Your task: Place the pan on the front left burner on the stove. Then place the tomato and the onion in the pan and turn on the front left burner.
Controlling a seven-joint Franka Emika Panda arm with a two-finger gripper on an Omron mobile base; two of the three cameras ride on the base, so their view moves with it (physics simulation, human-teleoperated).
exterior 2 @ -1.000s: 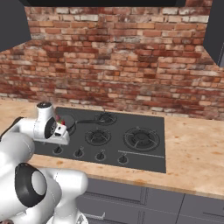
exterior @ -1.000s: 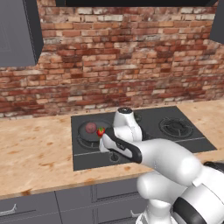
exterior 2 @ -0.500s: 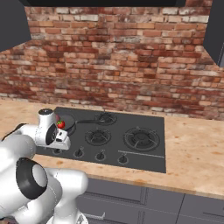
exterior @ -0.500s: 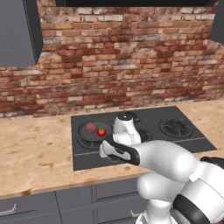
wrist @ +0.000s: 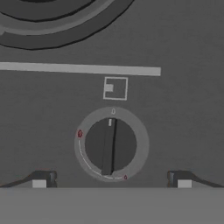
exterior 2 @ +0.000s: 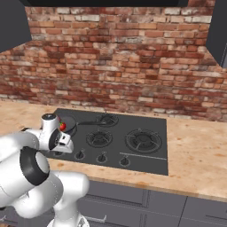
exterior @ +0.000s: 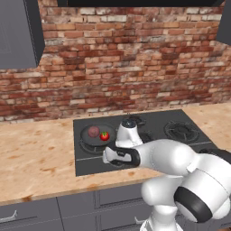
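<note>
Knob (wrist: 111, 143) dead ahead between wide-apart fingertips (wrist: 40, 183), pointer ridge running straight toward the pan (wrist: 57, 26).

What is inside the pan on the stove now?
In the pan lie the onion and the tomato, side by side. The burner under it is covered.

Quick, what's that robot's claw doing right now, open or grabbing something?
Gripper: open and empty, fingertips apart on either side of the round dark stove knob, not touching it.
</note>
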